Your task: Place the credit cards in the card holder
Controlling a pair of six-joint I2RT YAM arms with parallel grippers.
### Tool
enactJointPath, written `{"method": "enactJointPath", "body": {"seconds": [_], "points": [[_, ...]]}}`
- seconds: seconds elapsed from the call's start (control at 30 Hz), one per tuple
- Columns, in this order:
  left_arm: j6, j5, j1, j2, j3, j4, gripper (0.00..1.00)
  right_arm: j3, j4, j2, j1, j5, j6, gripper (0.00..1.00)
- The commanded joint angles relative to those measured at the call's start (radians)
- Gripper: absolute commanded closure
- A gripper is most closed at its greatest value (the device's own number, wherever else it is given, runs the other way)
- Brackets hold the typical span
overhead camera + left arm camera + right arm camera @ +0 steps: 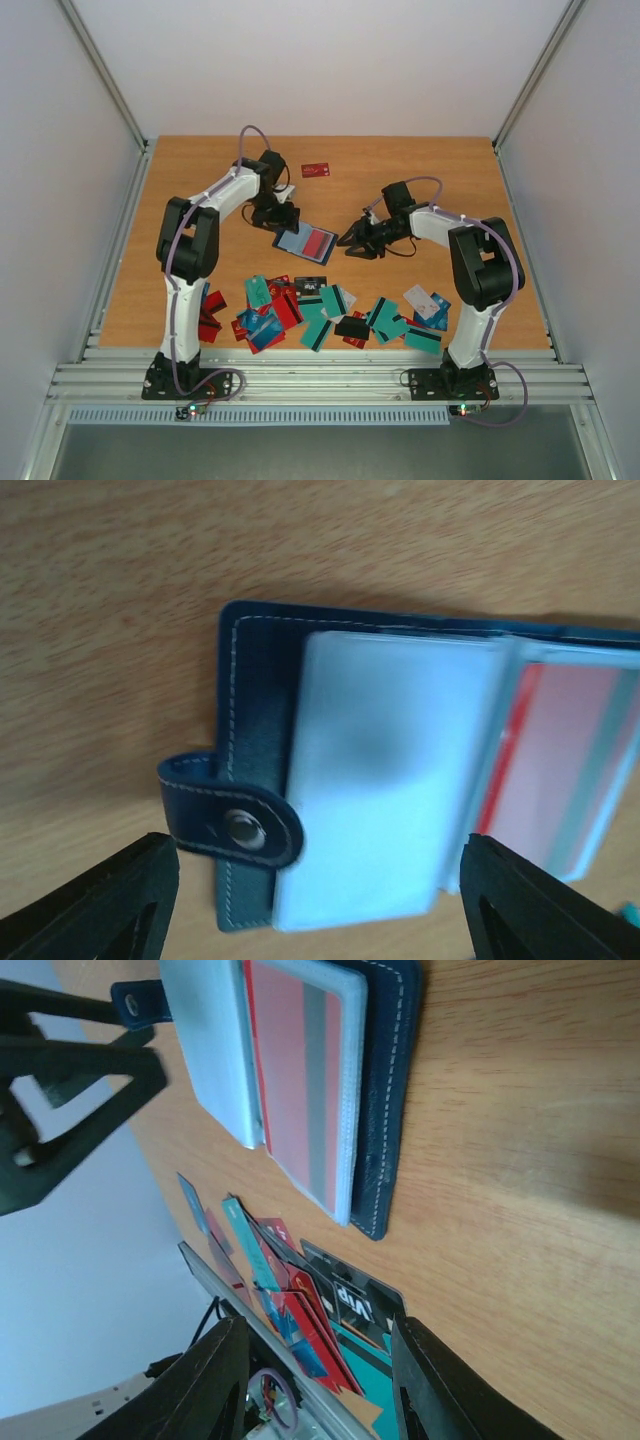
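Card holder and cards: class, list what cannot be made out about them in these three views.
card holder: left wrist view, its right part runs off the frame edge; the rest is blurred.
red card: right wrist view, print veiled by the cloudy sleeve.
loose cards: top view, too small to read; overlaps hide any count.

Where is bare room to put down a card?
The wooden table is bare along its far edge, right of the lone red card. A narrow strip lies between the open navy card holder and the pile of coloured plastic cards, which crowds the near edge.
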State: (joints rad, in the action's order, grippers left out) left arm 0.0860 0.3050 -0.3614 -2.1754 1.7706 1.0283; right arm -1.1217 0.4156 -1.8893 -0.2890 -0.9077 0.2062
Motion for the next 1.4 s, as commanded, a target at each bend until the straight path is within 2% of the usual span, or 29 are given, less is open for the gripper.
{"method": "enactJointPath", "body": {"seconds": [0.0, 0.33, 0.6, 0.73, 0.93, 1.03, 1.07, 1.1, 1.2, 1.23, 1.37], "points": [[-0.028, -0.087, -0.011, -0.023, -0.005, -0.052, 0.23, -0.002, 0.01, 0.042, 0.005, -0.02, -0.006, 0.59], [-0.024, -0.231, -0.011, -0.04, 0.011, -0.113, 0.51, -0.015, 0.052, 0.043, 0.006, -0.02, -0.038, 0.59], [-0.055, -0.178, -0.011, 0.006, -0.039, -0.132, 0.9, -0.016, 0.06, 0.038, 0.01, -0.018, -0.046, 0.59], [-0.04, -0.135, -0.017, 0.058, -0.082, -0.121, 0.96, -0.018, 0.065, 0.042, 0.014, -0.015, -0.056, 0.59], [0.073, -0.104, -0.035, 0.183, -0.227, -0.128, 0.95, -0.009, 0.072, 0.048, 0.033, -0.012, -0.074, 0.59], [0.122, -0.082, -0.045, 0.221, -0.272, -0.134, 0.9, -0.01, 0.067, 0.044, 0.039, -0.021, -0.075, 0.59], [0.137, -0.081, -0.046, 0.23, -0.277, -0.132, 0.84, -0.012, 0.066, 0.041, 0.04, -0.024, -0.075, 0.59], [0.145, -0.084, -0.048, 0.238, -0.278, -0.128, 0.7, -0.014, 0.064, 0.038, 0.04, -0.028, -0.076, 0.59], [0.147, -0.096, -0.049, 0.251, -0.262, -0.119, 0.47, -0.021, 0.043, 0.025, 0.04, -0.044, -0.062, 0.59], [0.143, -0.097, -0.048, 0.252, -0.249, -0.11, 0.43, -0.026, 0.039, 0.018, 0.04, -0.05, -0.057, 0.58], [0.136, -0.087, -0.049, 0.264, -0.192, -0.083, 0.43, -0.048, 0.028, -0.003, 0.04, -0.07, -0.048, 0.58]]}}
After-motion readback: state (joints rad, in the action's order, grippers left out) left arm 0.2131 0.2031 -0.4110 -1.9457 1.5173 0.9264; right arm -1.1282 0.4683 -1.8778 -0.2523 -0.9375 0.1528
